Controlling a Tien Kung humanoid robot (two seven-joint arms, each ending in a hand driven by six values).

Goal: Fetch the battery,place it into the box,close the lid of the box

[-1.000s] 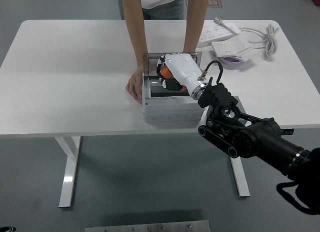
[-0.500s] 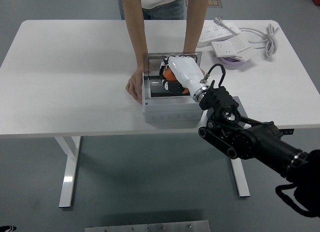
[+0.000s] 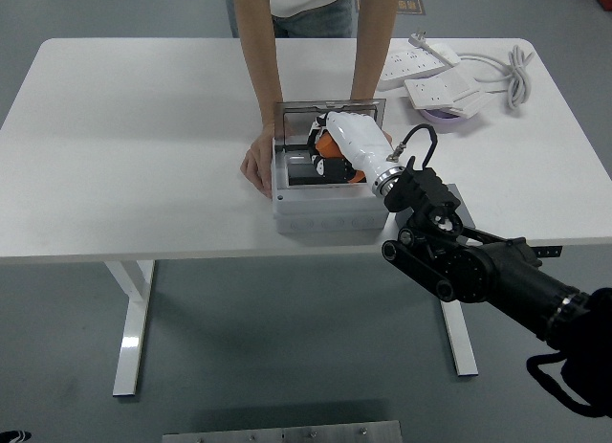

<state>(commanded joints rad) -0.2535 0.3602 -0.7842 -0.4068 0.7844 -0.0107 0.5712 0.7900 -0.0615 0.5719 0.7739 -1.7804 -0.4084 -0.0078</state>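
A grey box (image 3: 320, 215) sits at the table's near middle with its lid (image 3: 330, 113) raised at the back. My right hand (image 3: 330, 146), white, reaches into the box from the right and is curled on an orange and black battery (image 3: 330, 148) held low inside it. A person at the far side steadies the box, one hand (image 3: 256, 166) against its left wall, the other arm (image 3: 371, 55) behind the lid. My left arm is out of view.
White power strips with a cord (image 3: 449, 65) and a purple bowl (image 3: 442, 118) lie at the back right. The table's near edge (image 3: 191, 254) runs just in front of the box.
My right hand with the battery has shifted a little right and lower into the box. The person's hands and the box have stayed put.
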